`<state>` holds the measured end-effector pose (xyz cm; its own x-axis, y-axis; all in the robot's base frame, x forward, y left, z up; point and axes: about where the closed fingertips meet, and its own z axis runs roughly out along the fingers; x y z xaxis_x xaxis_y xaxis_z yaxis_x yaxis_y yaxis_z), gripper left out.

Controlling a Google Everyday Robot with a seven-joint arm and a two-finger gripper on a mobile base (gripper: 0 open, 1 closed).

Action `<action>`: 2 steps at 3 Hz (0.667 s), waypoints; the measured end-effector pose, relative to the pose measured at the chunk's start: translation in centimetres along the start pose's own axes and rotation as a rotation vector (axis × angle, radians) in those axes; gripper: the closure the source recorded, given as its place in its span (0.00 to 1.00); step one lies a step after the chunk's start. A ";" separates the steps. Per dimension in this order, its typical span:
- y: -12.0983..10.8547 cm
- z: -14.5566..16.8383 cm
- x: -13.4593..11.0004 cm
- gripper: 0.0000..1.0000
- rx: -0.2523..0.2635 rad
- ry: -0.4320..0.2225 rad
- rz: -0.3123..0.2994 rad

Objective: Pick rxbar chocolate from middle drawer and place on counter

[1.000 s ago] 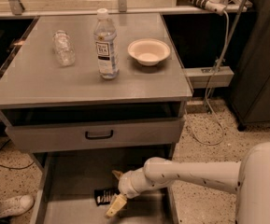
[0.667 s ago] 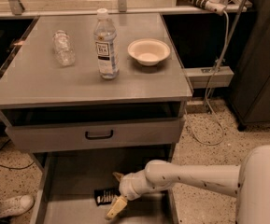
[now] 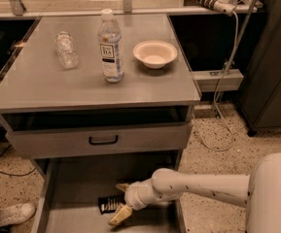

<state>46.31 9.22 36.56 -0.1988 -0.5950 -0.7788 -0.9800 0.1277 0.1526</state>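
Pincer (image 3: 119, 202) low in middle drawer (image 3: 74, 191), under the overhanging drawer front (image 3: 52, 143).

Tool (image 3: 120, 202) in mid drawer (image 3: 77, 188) at rxbar (image 3: 106, 204) (2 bottles (image 3: 66, 50) (image 3: 110, 47) on counter (image 3: 145, 86)).

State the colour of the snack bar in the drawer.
The snack bar is black with pale markings, camera view. The claw sits open beside it.

You have a single view, set high in front of the bench (image 3: 43, 89) and tilted steeply down, so you see its whole top and, at the bottom edge, the pulled-out middle drawer (image 3: 77, 178). The arm (image 3: 203, 188) enters from the lower right, close to the lens, putting the pincer (image 3: 118, 201) low and centre, inside that drawer.
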 end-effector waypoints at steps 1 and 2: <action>0.0 0.0 0.0 0.42 0.000 0.000 0.000; 0.0 0.0 0.0 0.66 0.000 0.000 0.000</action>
<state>46.31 9.22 36.56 -0.1988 -0.5950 -0.7788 -0.9800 0.1276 0.1526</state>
